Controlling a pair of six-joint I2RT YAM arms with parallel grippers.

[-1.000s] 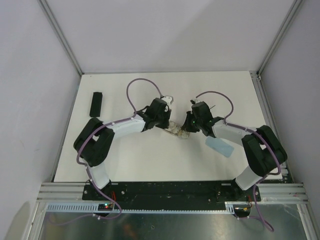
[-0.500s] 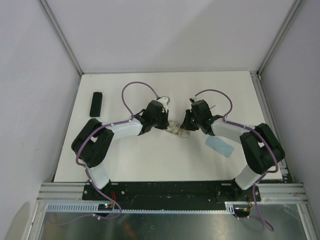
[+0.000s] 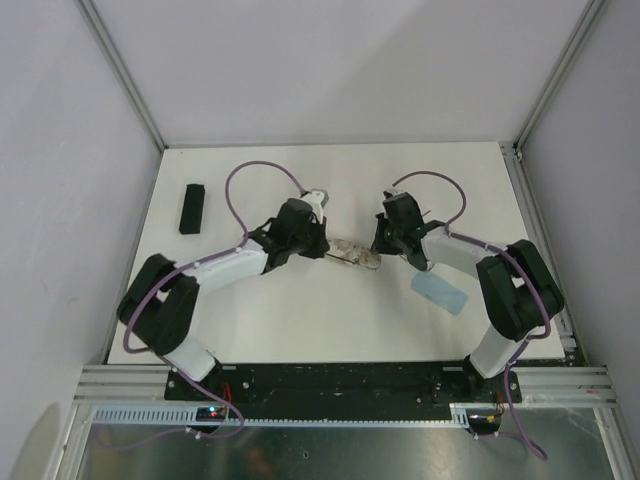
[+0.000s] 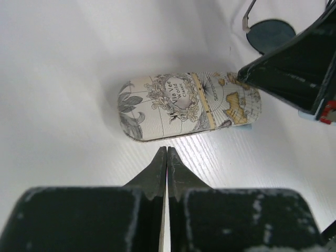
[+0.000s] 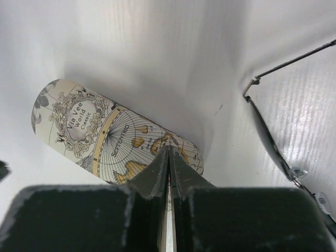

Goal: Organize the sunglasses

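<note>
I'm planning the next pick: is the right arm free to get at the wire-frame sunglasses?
Probably yes: the wire-frame sunglasses lie uncovered on the table close beside the right gripper, which is shut and must open first.

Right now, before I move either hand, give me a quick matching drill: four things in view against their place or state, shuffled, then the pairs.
1 black oblong case
2 map-print case
3 light-blue cloth
4 left hand

A shut
B middle of the table
C beside the right arm
D far left of the table

Pairs: 1-D, 2-B, 3-C, 4-A.
</note>
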